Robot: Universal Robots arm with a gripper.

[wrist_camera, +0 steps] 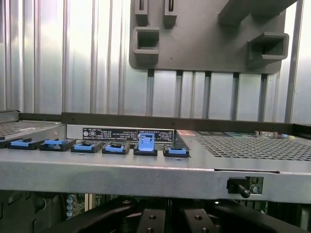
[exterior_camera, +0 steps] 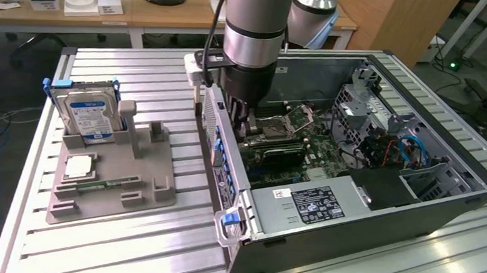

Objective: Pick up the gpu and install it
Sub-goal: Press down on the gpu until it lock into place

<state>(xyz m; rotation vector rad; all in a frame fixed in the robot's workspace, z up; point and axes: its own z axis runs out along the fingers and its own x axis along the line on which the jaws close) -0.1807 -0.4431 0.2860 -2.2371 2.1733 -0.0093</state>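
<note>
No text is legible (labels on the power supply (exterior_camera: 314,204) and hard drive (exterior_camera: 90,114) blur).

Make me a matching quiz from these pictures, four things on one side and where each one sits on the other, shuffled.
Things:
1. hard drive
2. gripper
3. power supply label
4. blue cables

Places:
A. inside the open computer case, over the motherboard
B. upright in the grey holder on the table
C. at the case's near end, on the silver box
D. in the case, toward the exterior view's right, by the drive cage

Pairs: 1-B, 2-A, 3-C, 4-D
</note>
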